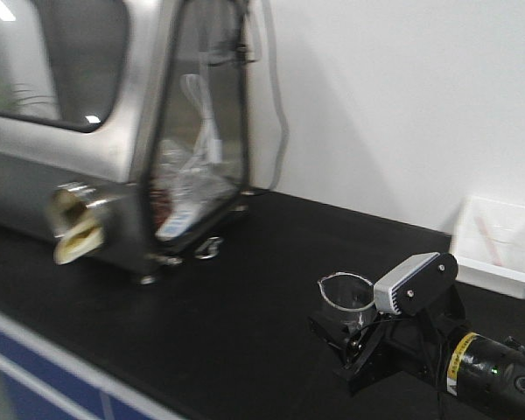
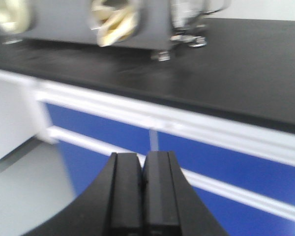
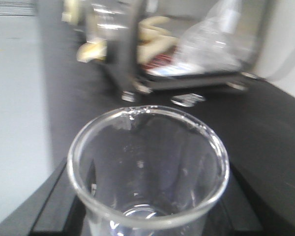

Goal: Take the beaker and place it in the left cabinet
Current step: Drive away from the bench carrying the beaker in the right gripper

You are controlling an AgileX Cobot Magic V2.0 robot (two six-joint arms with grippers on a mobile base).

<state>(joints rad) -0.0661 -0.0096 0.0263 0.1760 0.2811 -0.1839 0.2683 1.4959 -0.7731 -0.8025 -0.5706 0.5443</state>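
The beaker [image 1: 346,296], small and of clear glass with a pouring spout, stands upright low over the black counter [image 1: 201,324] at the lower right. My right gripper [image 1: 343,331] is shut on the beaker's lower body. In the right wrist view the beaker [image 3: 147,162] fills the frame, its rim open toward the camera, with a black finger [image 3: 51,206] on either side. My left gripper [image 2: 142,164] is shut with nothing in it and hangs in front of the bench's blue drawers. The left cabinet is partly in view.
A stainless-steel glove box [image 1: 114,131] with cream glove ports [image 1: 74,229] stands at the back left of the counter. A white plastic bin [image 1: 499,238] stands against the wall at the right. Blue drawer fronts [image 2: 226,167] lie under the counter's white edge.
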